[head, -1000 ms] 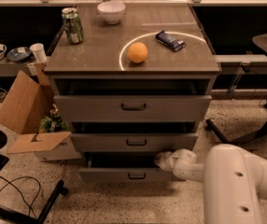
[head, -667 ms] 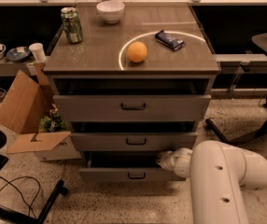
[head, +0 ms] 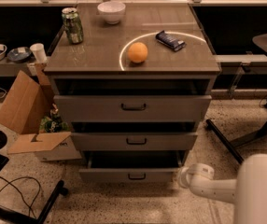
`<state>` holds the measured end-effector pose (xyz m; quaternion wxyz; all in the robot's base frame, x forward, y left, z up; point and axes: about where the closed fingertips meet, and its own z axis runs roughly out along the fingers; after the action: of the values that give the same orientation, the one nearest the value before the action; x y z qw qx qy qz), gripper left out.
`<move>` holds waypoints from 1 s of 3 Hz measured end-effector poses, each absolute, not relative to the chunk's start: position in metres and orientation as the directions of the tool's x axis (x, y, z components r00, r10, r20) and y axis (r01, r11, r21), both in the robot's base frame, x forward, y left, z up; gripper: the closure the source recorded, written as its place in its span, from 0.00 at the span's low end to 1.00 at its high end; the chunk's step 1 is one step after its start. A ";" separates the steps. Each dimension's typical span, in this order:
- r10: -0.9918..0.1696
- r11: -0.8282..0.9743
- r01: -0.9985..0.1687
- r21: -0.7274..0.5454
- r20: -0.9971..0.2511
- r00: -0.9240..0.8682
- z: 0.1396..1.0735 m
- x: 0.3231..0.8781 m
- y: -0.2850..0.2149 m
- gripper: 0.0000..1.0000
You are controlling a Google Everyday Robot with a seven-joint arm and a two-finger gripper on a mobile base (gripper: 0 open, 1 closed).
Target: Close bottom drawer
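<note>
Though little more than a pale rounded end on the white arm (head: 259,190), can make out the gripper (head: 189,175) low near the floor, just beside the right end of the bottom drawer (head: 119,174). Cannot tell whether it touches the front panel. Cannot tell whether the jaws stand apart or together.

Directly left of the jaws: bottom drawer pulled out from the grey cabinet (head: 52,85), dark tray open to view behind the low front, small dark handle (head: 137,176) at its centre.

Up and left of the jaws: middle drawer (head: 101,141), also standing out a little. Higher again, the taller top drawer (head: 91,108), likewise out, with a dark gap behind its front.

Well above the jaws, on the cabinet top: an orange (head: 137,52), a dark snack packet (head: 170,40) to its right, a white bowl (head: 111,11) at the back, a green can (head: 73,25) at the back left.

Far left of the jaws, on the floor: an open cardboard box (head: 26,106) against the cabinet's side, and dark cables (head: 12,190) nearer the camera.

Right of the jaws: bulky arm body filling the lower right corner.
</note>
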<state>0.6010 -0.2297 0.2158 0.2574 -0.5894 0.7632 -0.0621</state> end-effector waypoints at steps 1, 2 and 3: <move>-0.932 0.304 -0.879 -0.367 -0.306 -0.194 0.227 0.527 -0.225 1.00; -0.927 0.282 -0.901 -0.330 -0.336 -0.167 0.205 0.471 -0.203 1.00; -0.886 0.287 -0.903 -0.321 -0.448 -0.122 0.167 0.470 -0.175 1.00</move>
<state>0.4700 -0.1752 0.1670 0.2875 -0.5970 0.7488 0.0147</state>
